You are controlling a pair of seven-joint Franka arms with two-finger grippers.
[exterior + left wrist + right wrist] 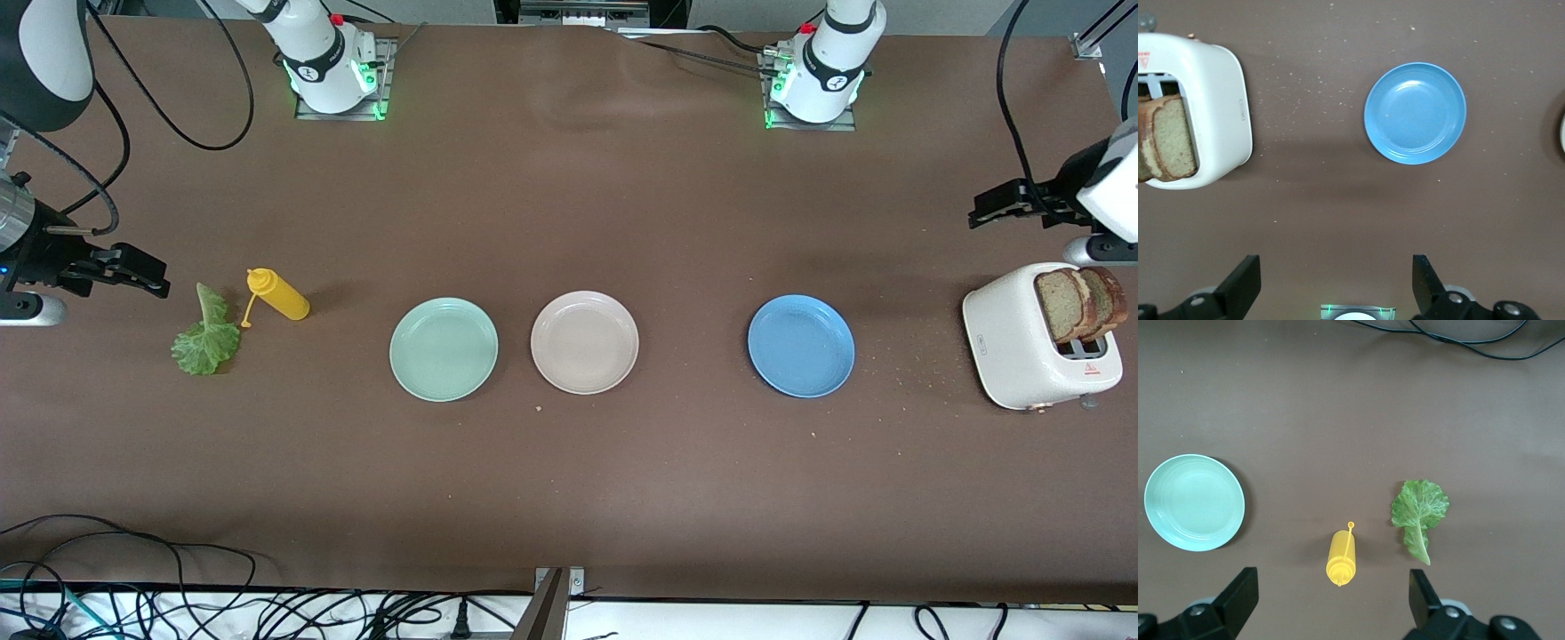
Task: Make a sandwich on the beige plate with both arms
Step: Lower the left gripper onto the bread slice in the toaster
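Three plates sit in a row on the brown table (569, 498). The beige plate (584, 342) is in the middle and has nothing on it. The mint green plate (444, 348) is just beside it, toward the right arm's end. The blue plate (800, 346) is a bit apart, toward the left arm's end.

There is no made sandwich. Two brown bread slices (1080, 304) stand up in the white toaster (1022, 351) at the left arm's end of the table. The green lettuce leaf (207, 338) lies flat at the right arm's end. The yellow squeeze bottle (279, 295) stands upright just beside the leaf, at about two o'clock from it in the front view.

The left gripper (1000, 206) hangs in the air over the table near the toaster. Its fingers (1245, 283) are wide apart and hold nothing.

The right gripper (133, 268) hangs over the table near the leaf. Its fingers (1245, 597) are wide apart too, and hold nothing.
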